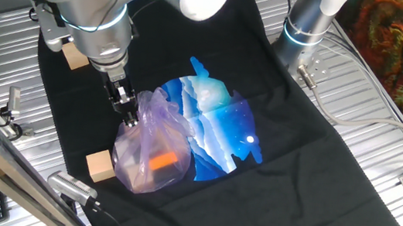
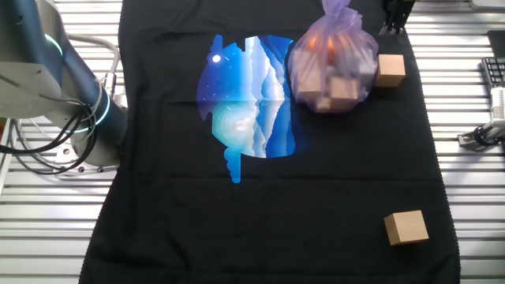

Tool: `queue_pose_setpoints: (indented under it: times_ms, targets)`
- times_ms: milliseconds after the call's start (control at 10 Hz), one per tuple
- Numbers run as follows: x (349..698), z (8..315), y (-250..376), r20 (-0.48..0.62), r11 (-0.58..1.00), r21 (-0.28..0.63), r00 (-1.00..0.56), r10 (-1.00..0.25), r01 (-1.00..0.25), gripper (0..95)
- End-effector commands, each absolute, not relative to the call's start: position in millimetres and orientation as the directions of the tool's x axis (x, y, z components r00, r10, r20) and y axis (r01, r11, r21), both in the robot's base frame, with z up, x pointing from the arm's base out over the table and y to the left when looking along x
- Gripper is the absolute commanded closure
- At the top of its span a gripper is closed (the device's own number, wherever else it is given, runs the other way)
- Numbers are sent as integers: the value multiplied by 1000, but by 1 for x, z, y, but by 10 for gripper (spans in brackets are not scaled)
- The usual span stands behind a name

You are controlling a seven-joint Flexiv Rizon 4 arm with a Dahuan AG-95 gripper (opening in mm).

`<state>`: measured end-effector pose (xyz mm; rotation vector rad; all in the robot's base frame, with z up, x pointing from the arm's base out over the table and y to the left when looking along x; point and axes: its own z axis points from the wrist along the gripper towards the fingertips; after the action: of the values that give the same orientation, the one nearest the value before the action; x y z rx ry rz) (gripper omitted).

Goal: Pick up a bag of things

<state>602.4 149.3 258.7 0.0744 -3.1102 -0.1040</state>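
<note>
Closest to the lens in one fixed view, a wooden cube (image 1: 100, 166) sits touching the lower left side of the bag of things (image 1: 152, 145), which lies on the black cloth (image 1: 318, 175) with its pale purple film bulging around an orange item and some blocks. The gripper (image 1: 129, 116) is down at the bag's gathered top, on its left edge; its fingers are open, not clenched on the plastic (the other fixed view cuts the tool off at the frame's top).

My worry is the grip: thin, slippery plastic pinched at one fold could slide out under the weight of the contents, or tear. A lift might also nudge that adjacent cube.

On the bag's other side, touching it, is the blue-and-white picture printed on the cloth (image 2: 245, 99), flat and no obstacle. A second cube (image 2: 406, 227) lies well apart, behind the arm, partly hidden. Nothing blocks a straight upward path.
</note>
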Motion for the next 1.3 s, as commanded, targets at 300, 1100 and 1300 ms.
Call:
queue_pose_setpoints:
  times_ms: [300,1100,1300]
  targets:
    - [604,260,151,58,996,73,-997,-49,-45,0]
    - [604,260,151,59,997,68,-998,-33,-29,0]
    - [604,260,151,58,997,68,-998,-35,-31,190]
